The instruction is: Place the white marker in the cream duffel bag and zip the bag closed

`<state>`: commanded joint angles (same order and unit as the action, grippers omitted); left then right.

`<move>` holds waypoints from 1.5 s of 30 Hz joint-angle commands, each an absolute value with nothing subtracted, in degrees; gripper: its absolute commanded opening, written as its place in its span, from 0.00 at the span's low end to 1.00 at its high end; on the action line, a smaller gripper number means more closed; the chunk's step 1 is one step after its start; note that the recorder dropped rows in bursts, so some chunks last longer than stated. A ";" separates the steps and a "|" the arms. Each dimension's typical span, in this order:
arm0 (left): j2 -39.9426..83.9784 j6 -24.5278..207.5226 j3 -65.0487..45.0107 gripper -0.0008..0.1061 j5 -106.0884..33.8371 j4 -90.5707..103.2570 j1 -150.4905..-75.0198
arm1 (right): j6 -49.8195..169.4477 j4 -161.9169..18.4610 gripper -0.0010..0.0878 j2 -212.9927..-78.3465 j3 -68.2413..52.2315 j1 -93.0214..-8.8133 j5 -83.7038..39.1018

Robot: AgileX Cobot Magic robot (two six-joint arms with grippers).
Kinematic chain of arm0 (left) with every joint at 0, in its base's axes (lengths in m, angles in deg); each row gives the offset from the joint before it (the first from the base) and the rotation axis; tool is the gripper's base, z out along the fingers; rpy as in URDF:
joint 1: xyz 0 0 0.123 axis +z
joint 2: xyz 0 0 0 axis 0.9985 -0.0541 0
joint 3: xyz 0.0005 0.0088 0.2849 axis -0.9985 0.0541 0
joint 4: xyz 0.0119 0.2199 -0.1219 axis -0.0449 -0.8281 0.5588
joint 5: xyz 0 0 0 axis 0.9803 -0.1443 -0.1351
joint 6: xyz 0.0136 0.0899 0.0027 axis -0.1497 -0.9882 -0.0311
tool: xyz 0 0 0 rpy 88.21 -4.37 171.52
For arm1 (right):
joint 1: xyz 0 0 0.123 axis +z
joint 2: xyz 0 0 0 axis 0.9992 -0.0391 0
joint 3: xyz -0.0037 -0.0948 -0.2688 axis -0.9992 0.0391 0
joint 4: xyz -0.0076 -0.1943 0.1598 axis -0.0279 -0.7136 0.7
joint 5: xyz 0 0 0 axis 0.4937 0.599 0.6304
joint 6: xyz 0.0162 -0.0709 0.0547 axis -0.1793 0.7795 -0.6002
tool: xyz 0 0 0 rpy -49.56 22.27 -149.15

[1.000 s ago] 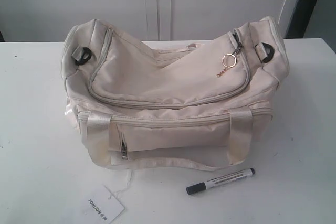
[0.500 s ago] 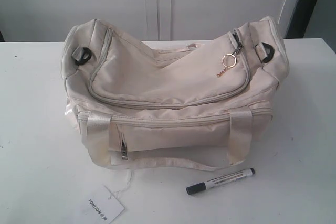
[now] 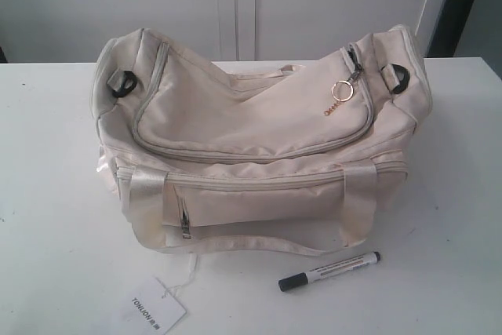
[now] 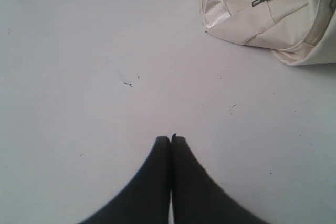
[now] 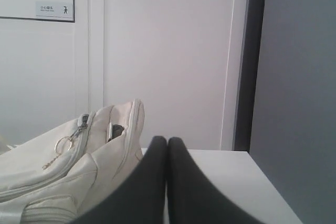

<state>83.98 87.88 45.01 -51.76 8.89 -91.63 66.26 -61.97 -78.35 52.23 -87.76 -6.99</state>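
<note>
the jaws of the left gripper [image 4: 170, 139] are pressed fully together and hold nothing. the jaws of the right gripper [image 5: 167, 140] are the same, closed and empty. neither arm appears in the exterior view, and neither wrist view shows the white marker [image 3: 329, 271], so its direction from the jaws cannot be read directly. the marker lies flat on the tabletop [image 3: 55, 194], just on the near side of the cream duffel bag [image 3: 259, 139], toward the right, and it seems not to touch the bag. its long axis runs almost left to right, the right end a little farther, with the black cap at the left end. because it lies on the right half, the right arm is probably the nearer one. counted: one marker, one bag, one gold ring pull [image 3: 342, 90], one hang tag [image 3: 153, 309], two grippers.
</note>
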 joint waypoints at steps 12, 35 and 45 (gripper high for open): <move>83.98 87.88 45.01 0.01 -51.76 8.89 -91.63 | 66.26 -62.58 0.01 -78.35 47.36 -87.76 -18.38; 83.98 87.88 45.01 0.01 -51.76 8.89 -91.63 | 66.26 -61.97 0.01 -99.56 27.47 -87.76 -33.38; 83.98 87.88 45.01 0.01 -51.76 8.89 -91.63 | 66.26 -61.39 0.01 -106.52 20.72 -87.76 -41.12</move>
